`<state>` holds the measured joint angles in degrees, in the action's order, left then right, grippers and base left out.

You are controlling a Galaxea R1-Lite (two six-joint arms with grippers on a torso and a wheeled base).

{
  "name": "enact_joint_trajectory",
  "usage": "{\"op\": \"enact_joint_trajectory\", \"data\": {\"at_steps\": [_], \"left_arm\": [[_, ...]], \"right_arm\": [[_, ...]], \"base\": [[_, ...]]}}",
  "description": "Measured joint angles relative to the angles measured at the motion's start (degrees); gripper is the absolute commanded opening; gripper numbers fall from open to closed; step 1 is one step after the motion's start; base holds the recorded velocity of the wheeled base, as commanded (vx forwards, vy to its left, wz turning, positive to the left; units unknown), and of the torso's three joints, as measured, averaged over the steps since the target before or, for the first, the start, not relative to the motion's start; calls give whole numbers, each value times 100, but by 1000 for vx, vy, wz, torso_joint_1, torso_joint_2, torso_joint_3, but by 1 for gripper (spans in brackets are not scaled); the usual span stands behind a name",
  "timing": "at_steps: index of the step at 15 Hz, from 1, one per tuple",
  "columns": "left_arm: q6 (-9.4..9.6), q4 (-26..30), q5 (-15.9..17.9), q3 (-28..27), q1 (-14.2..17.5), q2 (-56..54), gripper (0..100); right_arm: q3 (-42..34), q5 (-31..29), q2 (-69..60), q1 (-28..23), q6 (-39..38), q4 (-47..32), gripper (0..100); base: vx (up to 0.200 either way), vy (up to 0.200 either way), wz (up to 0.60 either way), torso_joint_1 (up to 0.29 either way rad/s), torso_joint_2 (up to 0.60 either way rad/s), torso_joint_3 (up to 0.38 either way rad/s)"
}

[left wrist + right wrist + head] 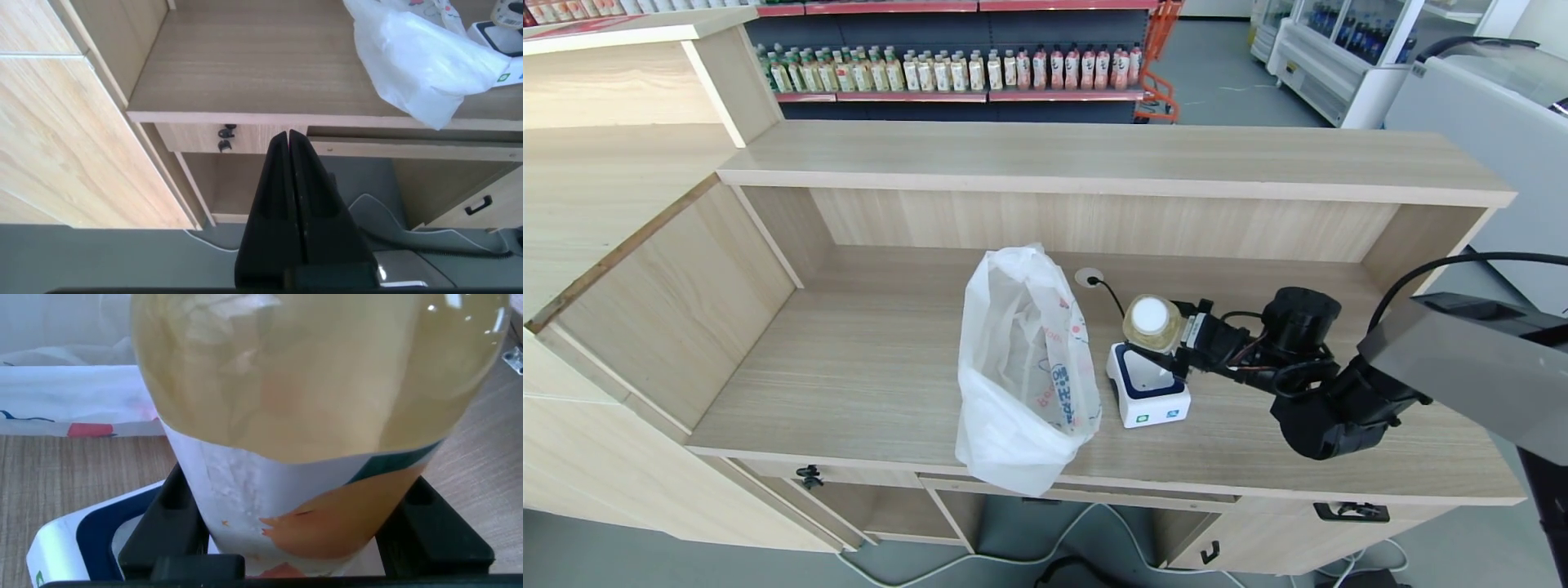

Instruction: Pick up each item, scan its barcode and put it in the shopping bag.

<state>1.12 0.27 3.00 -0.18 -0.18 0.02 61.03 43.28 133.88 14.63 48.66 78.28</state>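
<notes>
The right gripper (1174, 337) is closed on a bottle (1150, 318), and its black fingers (175, 525) press the labelled part of the body from two sides. The bottle is upright in the air, directly over the scanner (1148, 394), with its white cap up. It looks full of pale liquid, so I judge it rather heavy. The wall is round and smooth and can slip or turn in the grip, so a firm hold low on the label seems right. Just beside the scanner stands the bag (1021, 367) on the counter (849, 367). It is thin, soft and open at the top. The left gripper (288, 137) is closed on nothing and hangs before the counter edge.
</notes>
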Motion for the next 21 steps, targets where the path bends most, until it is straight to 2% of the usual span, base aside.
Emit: {"op": "enact_joint_trajectory", "data": {"at_steps": [12, 14, 16, 18, 21], "left_arm": [[2, 0, 0, 0, 0, 0, 0], [2, -2, 0, 0, 0, 0, 0], [2, 0, 0, 0, 0, 0, 0], [2, 0, 0, 0, 0, 0, 0], [0, 0, 0, 0, 0, 0, 0]], "right_arm": [[149, 93, 72, 0, -15, -5, 0], [96, -89, -199, -35, -405, -2, 0], [-63, -584, -673, -60, -1101, -2, 0], [-393, -1459, -1418, -22, -2007, -202, 0], [-1364, -2754, -2876, 80, -3496, -1179, 0]], "base": [[0, 0, 0, 0, 0, 0], [0, 0, 0, 0, 0, 0], [0, 0, 0, 0, 0, 0], [0, 0, 0, 0, 0, 0], [0, 0, 0, 0, 0, 0]]}}
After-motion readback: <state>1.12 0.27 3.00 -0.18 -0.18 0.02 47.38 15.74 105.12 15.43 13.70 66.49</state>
